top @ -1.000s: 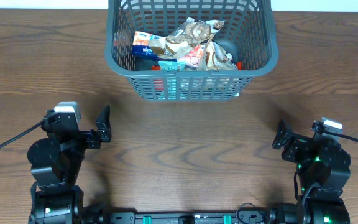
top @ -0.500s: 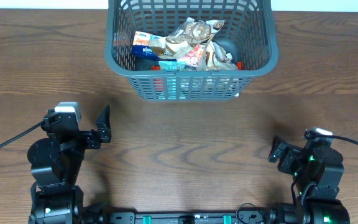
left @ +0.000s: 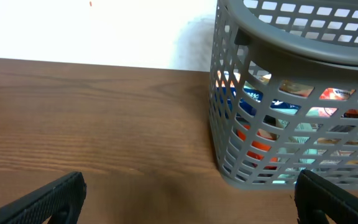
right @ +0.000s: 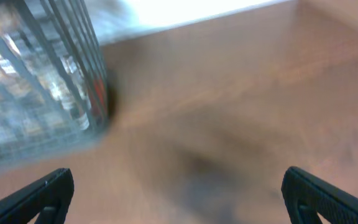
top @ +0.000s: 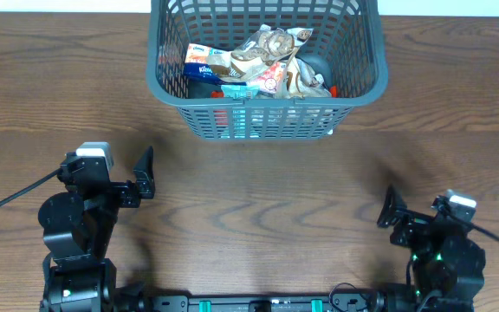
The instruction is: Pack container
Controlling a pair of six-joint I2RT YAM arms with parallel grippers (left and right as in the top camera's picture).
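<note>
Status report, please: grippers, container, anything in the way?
Left gripper open, empty. Right gripper open, empty. Container upright, snack packs inside. No obstacle seen before it.

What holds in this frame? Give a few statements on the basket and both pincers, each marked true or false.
1. The container stands upright with snack packs inside. True.
2. The left pincer grips a snack pack. False: it is open and empty.
3. The right pincer reaches into the container. False: it sits low over the bare table, well apart from the container.
4. Both pincers are open. True.
</note>
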